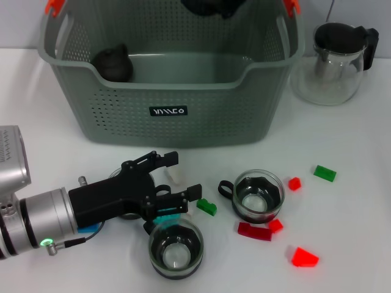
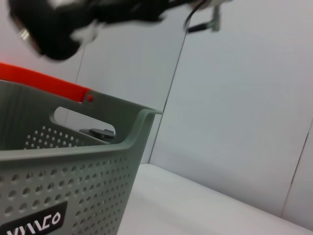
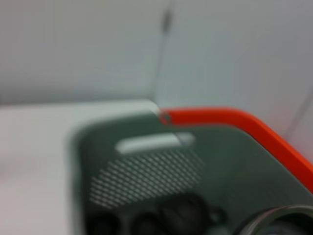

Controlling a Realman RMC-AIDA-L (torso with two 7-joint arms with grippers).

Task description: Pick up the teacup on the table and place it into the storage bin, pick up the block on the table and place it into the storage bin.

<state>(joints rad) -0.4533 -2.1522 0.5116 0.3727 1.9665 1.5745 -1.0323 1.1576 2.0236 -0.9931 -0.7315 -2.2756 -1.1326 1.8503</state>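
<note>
A clear glass teacup with a dark base stands nearest the camera on the white bench, at about 6 o'clock in the head view. Just above it hovers the left end effector, black, its fingers spread apart and released, grasping nothing; a small white block lies between the fingers. A teal block shows under the lower finger, touching the cup's rim line in view.

A second glass teacup with a black handle sits at 4 o'clock from the end effector, with a green block between them. Red blocks lie just beside that cup, more red ones farther toward 5 o'clock, and another green block at 3 o'clock.

The large grey-green perforated storage bin with orange clips stands at 12 o'clock; a dark rounded object rests inside. A glass teapot with black lid stands at 2 o'clock.

The right end effector hangs above the bin's far rim; it is clenched on something.
</note>
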